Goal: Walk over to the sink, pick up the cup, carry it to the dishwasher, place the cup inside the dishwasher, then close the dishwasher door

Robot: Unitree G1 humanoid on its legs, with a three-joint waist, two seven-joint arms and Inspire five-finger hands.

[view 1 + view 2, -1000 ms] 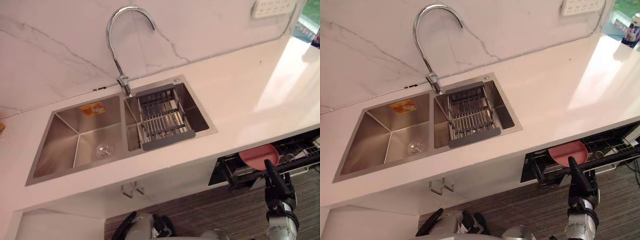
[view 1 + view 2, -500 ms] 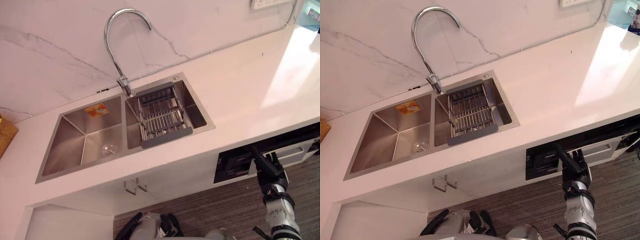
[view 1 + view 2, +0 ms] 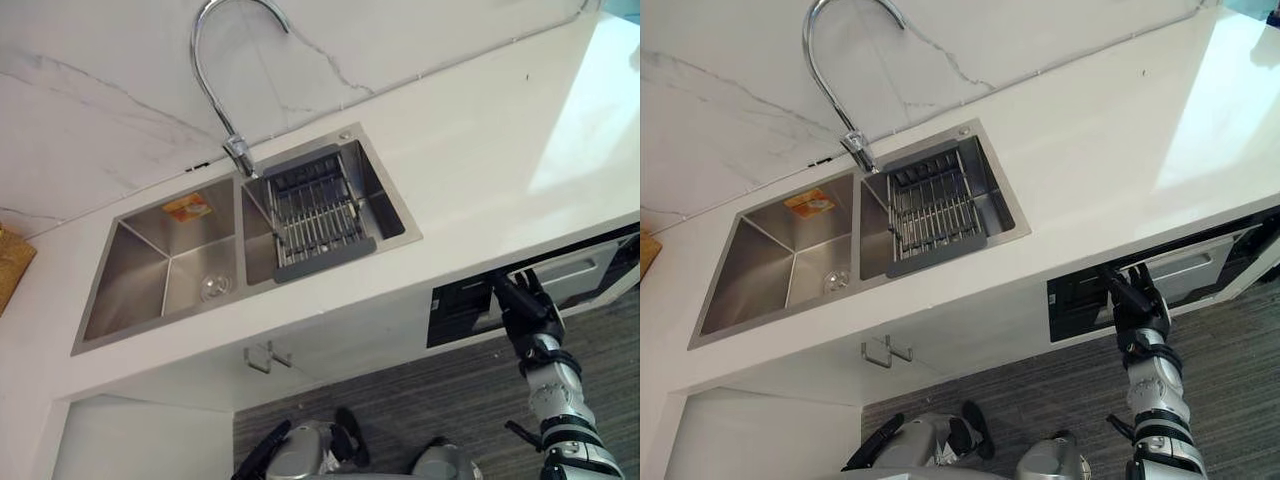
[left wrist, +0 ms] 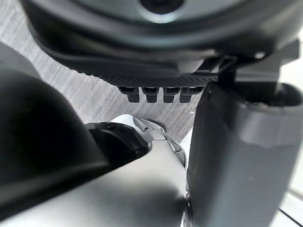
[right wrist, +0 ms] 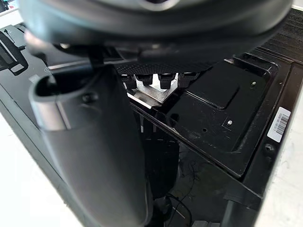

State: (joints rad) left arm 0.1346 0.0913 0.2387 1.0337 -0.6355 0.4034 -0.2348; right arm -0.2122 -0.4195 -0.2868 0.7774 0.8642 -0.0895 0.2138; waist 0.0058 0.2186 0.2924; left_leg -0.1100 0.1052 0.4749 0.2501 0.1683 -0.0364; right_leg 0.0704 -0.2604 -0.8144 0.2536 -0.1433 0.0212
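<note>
Black hinged dishwasher door [image 3: 455, 312] under white stone countertop [image 3: 480, 170], judged stiff, is best pushed near its top; right hand [image 3: 524, 306] fingers are held straight, empty.

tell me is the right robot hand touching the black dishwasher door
Cannot tell. The right wrist view shows the right robot hand close over the black dishwasher door, but neither contact nor a gap shows plainly.

White countertop [image 3: 480, 150] with a curved chrome faucet [image 3: 240, 158]; metal drying rack [image 3: 315, 215] just right of the faucet, marble wall [image 3: 90, 110] behind it
</note>
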